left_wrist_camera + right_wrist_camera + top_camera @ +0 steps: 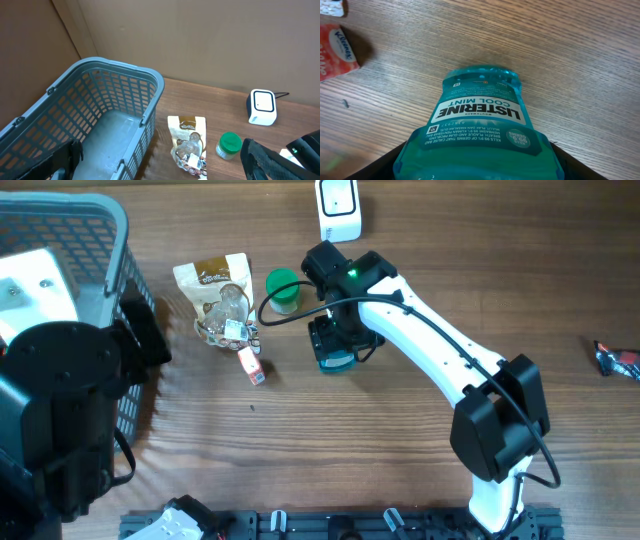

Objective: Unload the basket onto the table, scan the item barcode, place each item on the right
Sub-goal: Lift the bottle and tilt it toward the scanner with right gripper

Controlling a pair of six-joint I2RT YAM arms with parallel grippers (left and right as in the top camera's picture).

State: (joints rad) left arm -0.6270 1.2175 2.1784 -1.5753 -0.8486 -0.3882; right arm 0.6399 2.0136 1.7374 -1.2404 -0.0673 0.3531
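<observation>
A teal Listerine mouthwash bottle (334, 350) (480, 125) stands upright on the wooden table near the middle. My right gripper (340, 340) (480, 167) is shut on it, with the dark fingers against both of its sides. The label faces the right wrist camera, printed upside down. The white barcode scanner (338, 205) (262, 106) stands at the far edge of the table, beyond the bottle. My left gripper (162, 150) hangs open and empty above the basket's near corner, its fingers (260, 160) spread wide.
A grey plastic basket (110, 220) (120, 70) fills the left side. Between it and the bottle lie a snack bag (215, 290) (187, 140), a green-lidded jar (283, 290) (229, 145) and a red tissue pack (252, 366) (335, 52). A dark packet (615, 360) is at the right edge.
</observation>
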